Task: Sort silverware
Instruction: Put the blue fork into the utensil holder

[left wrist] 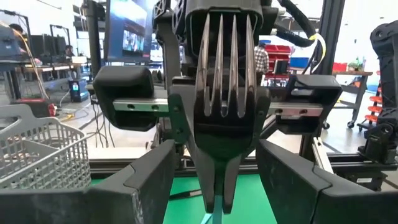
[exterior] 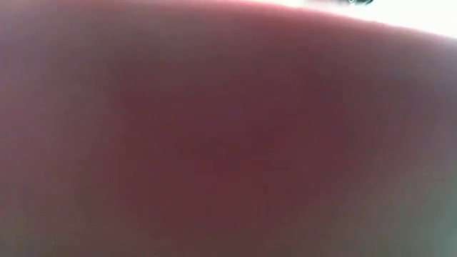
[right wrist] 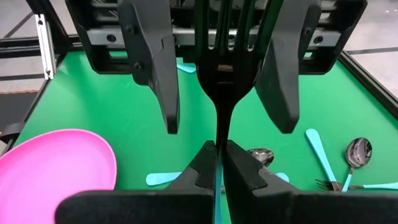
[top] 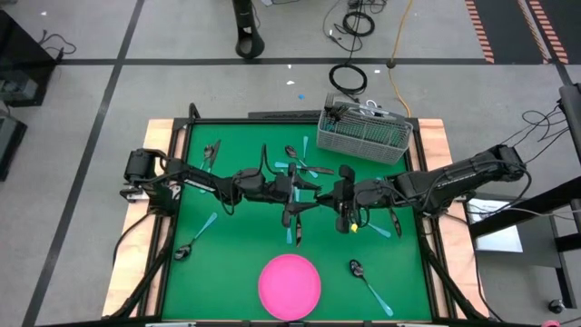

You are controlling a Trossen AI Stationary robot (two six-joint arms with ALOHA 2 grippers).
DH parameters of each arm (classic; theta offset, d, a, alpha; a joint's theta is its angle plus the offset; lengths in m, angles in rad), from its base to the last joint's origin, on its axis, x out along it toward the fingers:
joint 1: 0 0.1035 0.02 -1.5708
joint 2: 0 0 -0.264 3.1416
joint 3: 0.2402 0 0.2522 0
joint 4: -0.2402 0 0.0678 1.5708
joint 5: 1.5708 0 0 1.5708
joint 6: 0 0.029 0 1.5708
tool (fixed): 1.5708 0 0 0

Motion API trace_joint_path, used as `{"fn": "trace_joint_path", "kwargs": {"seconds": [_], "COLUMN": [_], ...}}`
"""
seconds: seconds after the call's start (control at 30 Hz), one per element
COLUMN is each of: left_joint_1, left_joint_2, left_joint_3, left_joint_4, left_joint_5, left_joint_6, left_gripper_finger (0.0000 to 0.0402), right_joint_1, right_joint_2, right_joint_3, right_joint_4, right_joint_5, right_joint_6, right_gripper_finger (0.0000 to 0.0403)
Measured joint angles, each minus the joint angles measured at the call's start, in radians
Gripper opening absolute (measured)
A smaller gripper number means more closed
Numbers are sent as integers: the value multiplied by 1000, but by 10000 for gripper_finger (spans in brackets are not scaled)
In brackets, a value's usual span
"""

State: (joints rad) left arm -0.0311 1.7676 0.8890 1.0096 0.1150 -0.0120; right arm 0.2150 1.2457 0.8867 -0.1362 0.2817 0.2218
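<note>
Dark metal tines of a fork (left wrist: 225,68) stand upright between the two grippers at the middle of the green surface (top: 236,245), its thin light-blue handle (top: 296,227) pointing down toward the table. The right gripper (right wrist: 220,163) is clamped narrow on the fork's neck, its fingers (right wrist: 202,171) pressed against either side. The left gripper (top: 292,193) faces it from the other side with its fingers (left wrist: 140,183) spread wide around the fork and not touching it.

Other silverware lies scattered on the surface: a spoon (top: 194,240) near the left edge, a spoon (top: 369,283) at the near right, a small cluster (top: 300,162) just beyond the grippers, and one piece (top: 211,154) toward the far left. In the right wrist view, a spoon (right wrist: 354,158) and a loose blue handle (right wrist: 320,154) lie close together.

A round pink plate (top: 290,286) sits at the near edge, in the middle. A grey wire-mesh basket (top: 365,133) rests at the far right corner of the surface. The low view is blocked by a blurred pinkish mass.
</note>
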Motion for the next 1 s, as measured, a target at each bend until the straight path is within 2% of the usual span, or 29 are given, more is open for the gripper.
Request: {"fn": "trace_joint_path", "kwargs": {"seconds": [0.2,0.33,0.73,1.0], "left_joint_1": [0,0,0,0], "left_joint_2": [0,0,0,0], "left_joint_3": [0,0,0,0], "left_joint_4": [-1,-3,-5,-4], "left_joint_5": [0,0,1,0], "left_joint_6": [-1,-2,-3,1], "left_gripper_finger": [226,211,129,48], "right_joint_1": [0,0,0,0], "right_joint_2": [7,6,6,6], "right_joint_3": [0,0,0,0], "right_joint_4": [2,20,56,51], "right_joint_5": [3,4,5,4], "right_joint_6": [1,1,-16,-16], "right_gripper_finger": [0,0,0,0]}}
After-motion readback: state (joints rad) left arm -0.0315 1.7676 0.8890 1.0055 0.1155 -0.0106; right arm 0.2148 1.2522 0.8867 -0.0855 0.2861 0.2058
